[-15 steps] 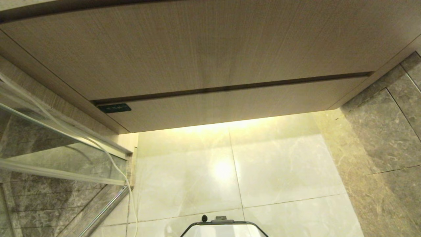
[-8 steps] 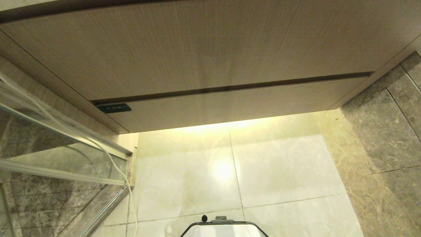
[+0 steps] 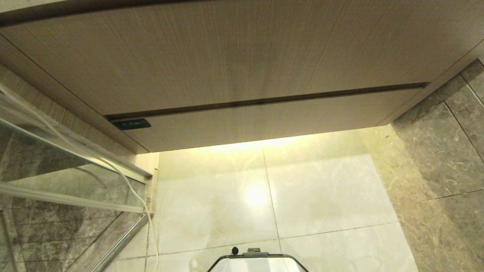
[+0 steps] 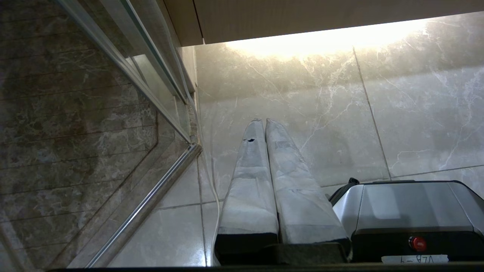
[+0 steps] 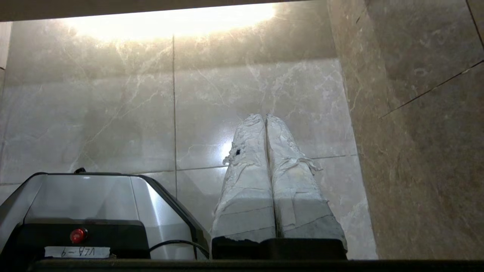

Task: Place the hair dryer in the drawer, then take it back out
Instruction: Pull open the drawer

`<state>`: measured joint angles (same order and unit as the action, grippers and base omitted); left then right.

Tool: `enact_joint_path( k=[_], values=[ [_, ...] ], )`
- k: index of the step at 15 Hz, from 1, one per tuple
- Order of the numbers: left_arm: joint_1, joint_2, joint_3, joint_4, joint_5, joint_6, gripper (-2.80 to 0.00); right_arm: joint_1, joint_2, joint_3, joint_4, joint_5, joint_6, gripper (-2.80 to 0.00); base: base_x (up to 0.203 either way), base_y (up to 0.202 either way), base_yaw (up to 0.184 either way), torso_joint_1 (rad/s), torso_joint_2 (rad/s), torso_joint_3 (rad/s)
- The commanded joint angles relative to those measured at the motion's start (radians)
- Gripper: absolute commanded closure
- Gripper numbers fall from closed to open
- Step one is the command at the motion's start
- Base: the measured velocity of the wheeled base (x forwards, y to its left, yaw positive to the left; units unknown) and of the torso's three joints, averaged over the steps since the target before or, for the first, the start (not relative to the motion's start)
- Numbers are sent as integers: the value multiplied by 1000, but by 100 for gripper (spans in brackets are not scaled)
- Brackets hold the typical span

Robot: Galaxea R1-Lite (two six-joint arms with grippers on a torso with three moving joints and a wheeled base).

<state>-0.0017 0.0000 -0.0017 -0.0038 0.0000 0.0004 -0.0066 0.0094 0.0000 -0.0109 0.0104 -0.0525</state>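
Drawer (image 3: pixel 264 122) flush in its cabinet; left claw (image 4: pixel 264 121) and right claw (image 5: pixel 265 116) both closed, empty.

Drawer (image 3: pixel 264 126): light-brown wood grain, with a small dark label (image 3: pixel 131 124). Panel above (image 3: pixel 227 56): matching wood grain. Floor tiles (image 3: pixel 317 192): pale cream marble with faint veining. Wall tiles (image 3: pixel 446 151): grey-brown marble, mottled. Cord (image 3: pixel 130 187): white. Robot base (image 5: pixel 90 200): silver and black with a red button (image 5: pixel 77 235).
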Motion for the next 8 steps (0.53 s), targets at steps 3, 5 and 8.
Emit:
enact_joint_path(
  k=[3, 5, 8],
  values=[
    [0, 0, 0, 1, 0, 0, 0, -1, -9, 0, 3, 0, 11, 0, 0, 0, 0, 0, 0, 0],
    [0, 0, 0, -1, 0, 0, 0, -1, -9, 0, 5, -1, 26, 0, 0, 0, 0, 0, 0, 0],
    [0, 0, 0, -1, 0, 0, 0, -1, -9, 0, 5, -1, 42, 0, 0, 0, 0, 0, 0, 0]
  ],
)
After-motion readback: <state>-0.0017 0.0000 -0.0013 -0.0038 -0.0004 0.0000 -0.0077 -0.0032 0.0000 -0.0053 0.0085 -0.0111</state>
